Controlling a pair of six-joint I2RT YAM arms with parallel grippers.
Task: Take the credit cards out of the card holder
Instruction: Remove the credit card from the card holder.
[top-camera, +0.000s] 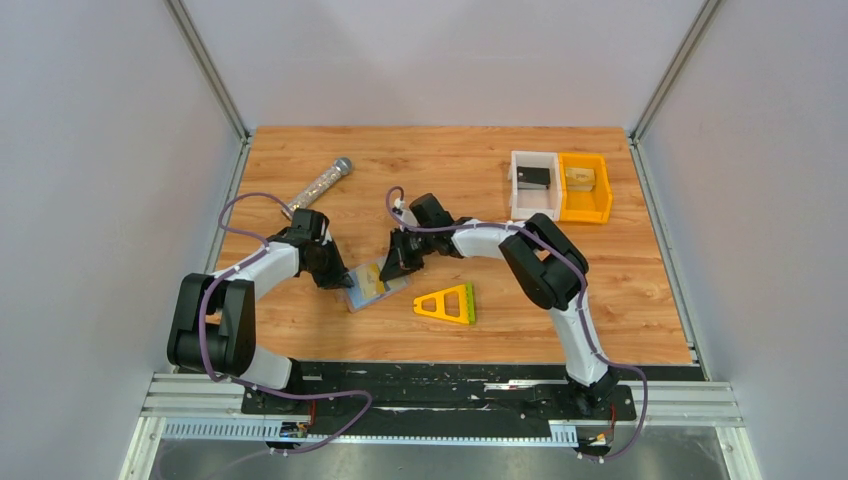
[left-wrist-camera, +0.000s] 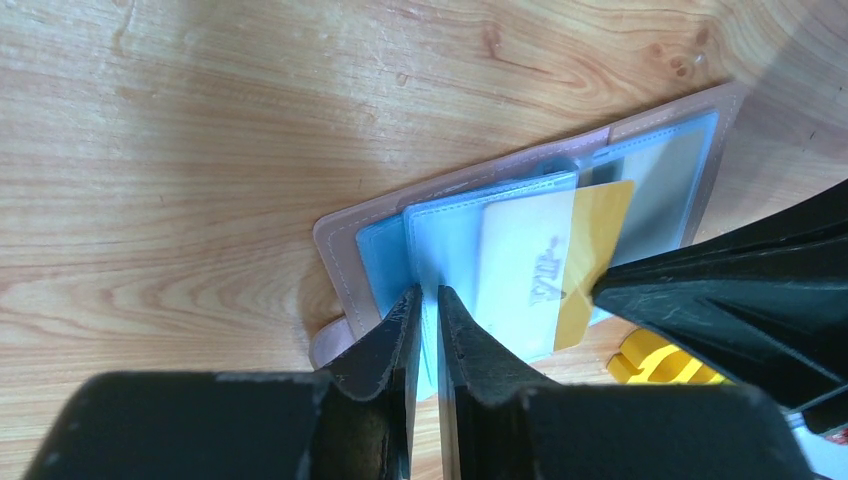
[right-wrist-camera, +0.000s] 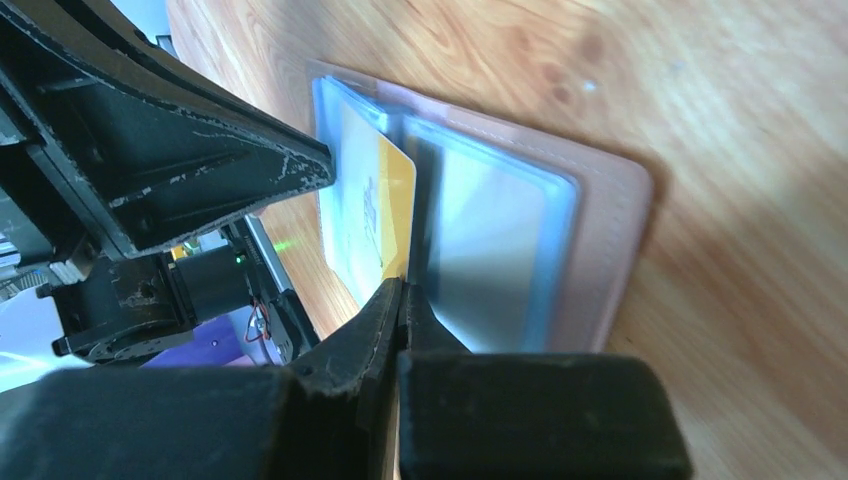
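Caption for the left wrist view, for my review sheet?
Left gripper pinches a clear sleeve of the open card holder while the right gripper nips the protruding gold credit card.

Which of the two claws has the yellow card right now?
The right claw, pinched shut on the edge of the yellow card. The left claw instead grips a clear blue sleeve of the card holder.

Glossy clear plastic sleeves gleam in the card holder (left-wrist-camera: 338, 238), its stitched cover matt; gold credit card (left-wrist-camera: 600, 240) smooth, table (left-wrist-camera: 180, 150) of satin-grained wood.
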